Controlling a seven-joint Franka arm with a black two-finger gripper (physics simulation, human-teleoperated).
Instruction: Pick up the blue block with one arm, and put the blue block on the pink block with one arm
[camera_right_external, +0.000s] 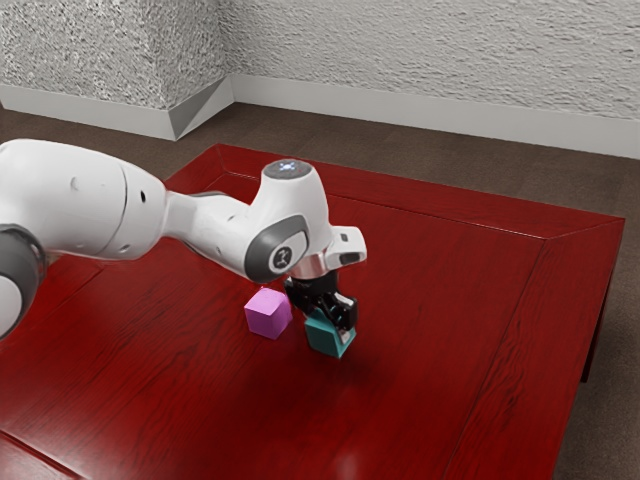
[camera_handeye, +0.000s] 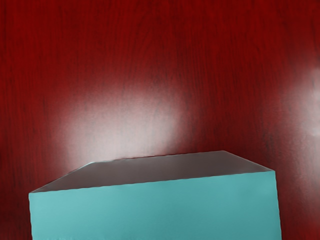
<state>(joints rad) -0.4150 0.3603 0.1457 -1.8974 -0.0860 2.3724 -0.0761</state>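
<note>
Blue block (camera_right_external: 326, 340) low on table (camera_right_external: 480, 300), perhaps barely off it, just beside pink block (camera_right_external: 268, 312), toward exterior view's right. Gripper (camera_right_external: 338, 320) clamped on blue block from two sides. Step, by my judgement: grasp made, lift due. Next: raise above pink block's top, shift across, lower squarely.

Table (camera_right_external: 480, 300): deep red with darker wood grain, with the same finish in the wrist view (camera_handeye: 150, 60). Pink block (camera_right_external: 268, 312): plain pink-violet. Blue block (camera_right_external: 330, 340), just beside the pink block: plain teal-blue, with one face in grey shadow. Gripper (camera_right_external: 336, 316): black. Arm (camera_right_external: 90, 210): white with grey joint caps. Floor (camera_right_external: 450, 170): brown. Wall (camera_right_external: 400, 40): off-white, rough speckle.
</note>
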